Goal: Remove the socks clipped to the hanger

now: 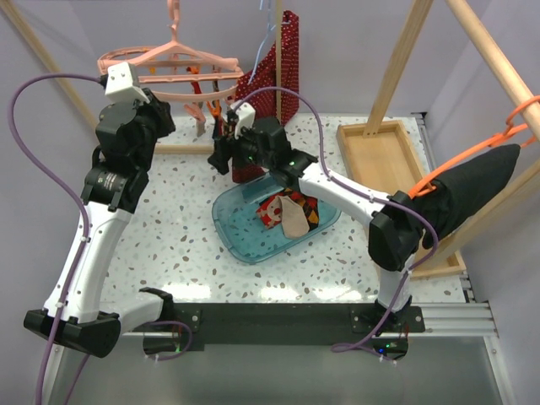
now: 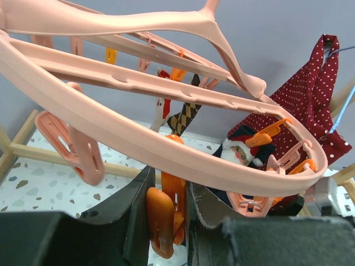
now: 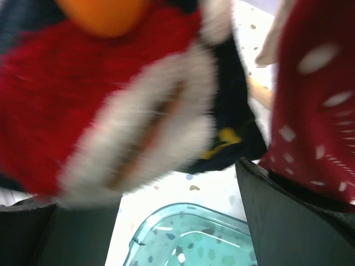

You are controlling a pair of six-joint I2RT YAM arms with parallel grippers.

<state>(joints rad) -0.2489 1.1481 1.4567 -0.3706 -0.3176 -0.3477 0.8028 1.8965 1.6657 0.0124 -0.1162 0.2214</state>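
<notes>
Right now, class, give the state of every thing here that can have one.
left gripper: shut on orange clip
right gripper: open, either side of Santa sock
Santa sock: clipped to hanger, hanging
argyle sock: clipped, hanging
hanger: hanging, socks on it
teal tray: holds loose socks
loose socks: unclipped, lying in tray
red dotted garment: hanging

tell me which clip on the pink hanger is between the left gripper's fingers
The orange clip below the hanger's near rim, pinched by the left gripper. The pink clip beside it hangs free; the other orange clips sit at the far rim and the right end.
</notes>
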